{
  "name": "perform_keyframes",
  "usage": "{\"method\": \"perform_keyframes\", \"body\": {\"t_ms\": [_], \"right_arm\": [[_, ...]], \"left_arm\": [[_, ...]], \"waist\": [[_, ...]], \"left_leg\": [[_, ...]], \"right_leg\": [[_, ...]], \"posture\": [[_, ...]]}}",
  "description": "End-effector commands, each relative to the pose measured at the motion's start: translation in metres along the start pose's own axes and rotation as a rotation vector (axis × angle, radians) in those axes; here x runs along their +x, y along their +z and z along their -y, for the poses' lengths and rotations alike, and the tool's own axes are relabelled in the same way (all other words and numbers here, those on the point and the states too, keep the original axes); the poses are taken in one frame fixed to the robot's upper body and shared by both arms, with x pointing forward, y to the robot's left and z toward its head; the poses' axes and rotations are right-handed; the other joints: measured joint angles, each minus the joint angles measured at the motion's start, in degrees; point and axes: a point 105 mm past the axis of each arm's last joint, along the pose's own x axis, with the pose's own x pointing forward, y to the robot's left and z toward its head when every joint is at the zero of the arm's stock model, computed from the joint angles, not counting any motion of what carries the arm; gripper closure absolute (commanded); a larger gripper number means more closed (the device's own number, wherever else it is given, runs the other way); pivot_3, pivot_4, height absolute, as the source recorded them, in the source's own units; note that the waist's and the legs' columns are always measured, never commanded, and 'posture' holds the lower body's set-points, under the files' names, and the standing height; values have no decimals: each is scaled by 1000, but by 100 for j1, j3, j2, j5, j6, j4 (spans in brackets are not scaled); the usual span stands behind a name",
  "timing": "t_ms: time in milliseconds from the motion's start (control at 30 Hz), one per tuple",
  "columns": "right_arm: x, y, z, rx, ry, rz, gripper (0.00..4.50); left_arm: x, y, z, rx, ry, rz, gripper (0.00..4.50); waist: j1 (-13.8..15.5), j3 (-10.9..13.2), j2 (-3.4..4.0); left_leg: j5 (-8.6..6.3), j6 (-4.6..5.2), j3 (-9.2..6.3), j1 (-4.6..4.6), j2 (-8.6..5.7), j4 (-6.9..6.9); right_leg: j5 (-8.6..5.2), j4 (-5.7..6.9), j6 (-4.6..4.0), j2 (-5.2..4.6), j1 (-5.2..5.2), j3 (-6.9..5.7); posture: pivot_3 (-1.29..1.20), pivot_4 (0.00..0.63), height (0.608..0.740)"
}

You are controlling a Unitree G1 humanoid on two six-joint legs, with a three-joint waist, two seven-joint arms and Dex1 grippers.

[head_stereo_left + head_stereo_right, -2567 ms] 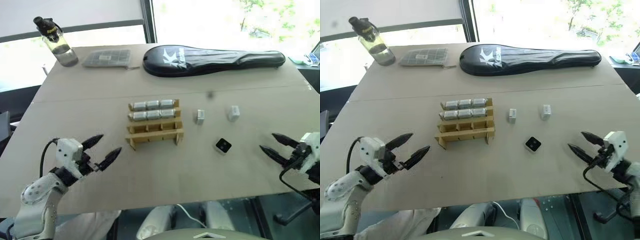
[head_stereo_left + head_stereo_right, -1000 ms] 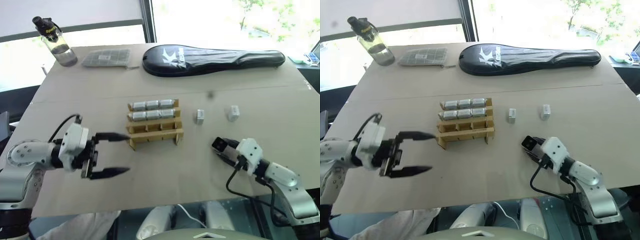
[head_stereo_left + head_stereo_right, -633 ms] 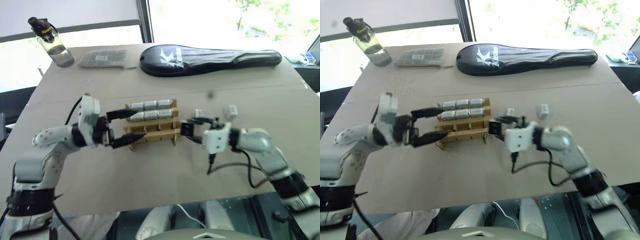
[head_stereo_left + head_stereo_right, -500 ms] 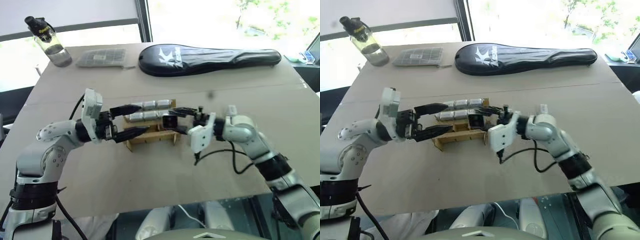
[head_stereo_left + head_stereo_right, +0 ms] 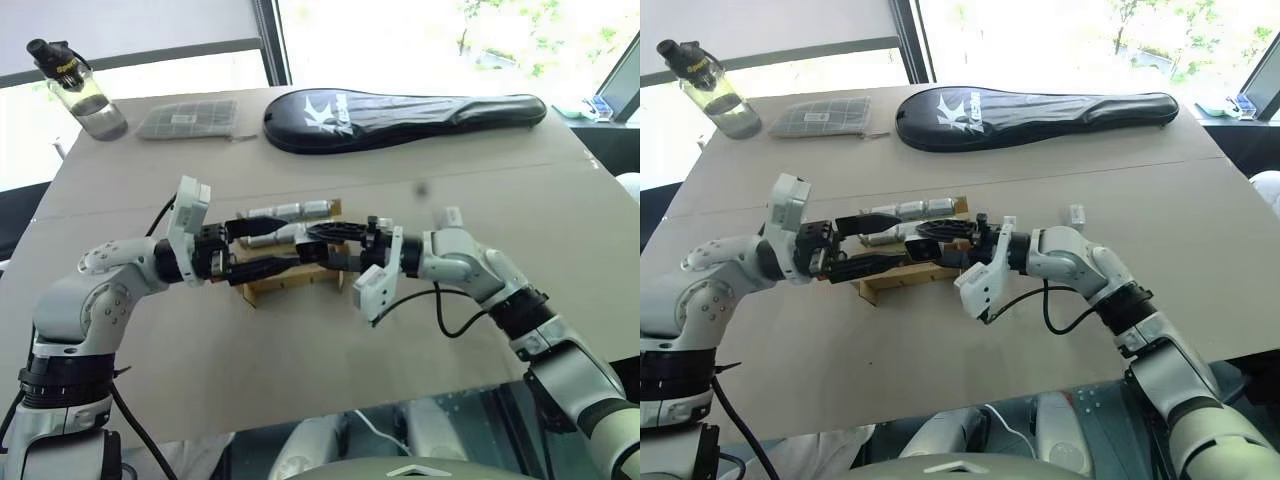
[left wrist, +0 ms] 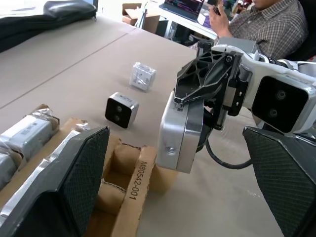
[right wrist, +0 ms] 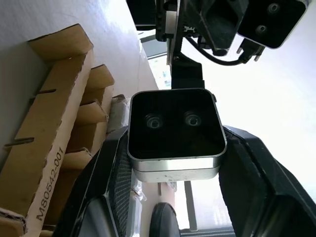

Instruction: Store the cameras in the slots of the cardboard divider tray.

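Note:
The tan cardboard divider tray (image 5: 262, 288) stands mid-table, its two far rows holding several silver cameras (image 5: 290, 211). My right gripper (image 5: 325, 247) points left over the tray's near rows, shut on a camera (image 7: 173, 123) with a black two-lens face and a silver rim; its silver side shows in the left wrist view (image 6: 180, 131). Facing it from the left, my left gripper (image 5: 283, 242) is open, its fingers (image 6: 79, 177) spread either side of the tray's front and the held camera. Two loose cameras (image 6: 121, 109) (image 6: 142, 76) lie on the table right of the tray.
At the table's far edge are a water bottle (image 5: 70, 85), a flat grey gridded pad (image 5: 185, 120) and a long black racket case (image 5: 400, 105). A person in a plaid shirt (image 6: 266, 24) sits beyond the table. The near half of the table is bare cardboard.
My right gripper has lifted the black-faced camera off the table and carried it left to the tray. My left gripper moved up to the tray's front. Only the left one has held still for the last half second.

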Motion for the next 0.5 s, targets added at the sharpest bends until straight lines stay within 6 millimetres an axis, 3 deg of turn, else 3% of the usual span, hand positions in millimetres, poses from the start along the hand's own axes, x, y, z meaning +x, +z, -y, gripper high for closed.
{"method": "perform_keyframes", "body": {"t_ms": [33,367,500], "right_arm": [[6,11,17,-59,-49,56,2576],[15,19,19,-75,-45,92,2576],[16,19,21,-76,-50,96,2576]], "left_arm": [[-2,8,4,22,-24,8,0],[2,11,3,37,-47,6,0],[1,11,3,40,-59,5,1254]], "waist": [[5,0,0],[4,0,0],[6,0,0]], "left_leg": [[0,0,0,0,0,0],[0,-1,1,0,-1,0],[0,0,1,0,-1,0]], "right_leg": [[0,-1,0,2,0,0],[0,-1,0,3,0,0],[0,-1,0,3,0,0]], "posture": [[0,150,740],[0,150,740],[0,150,740]]}}
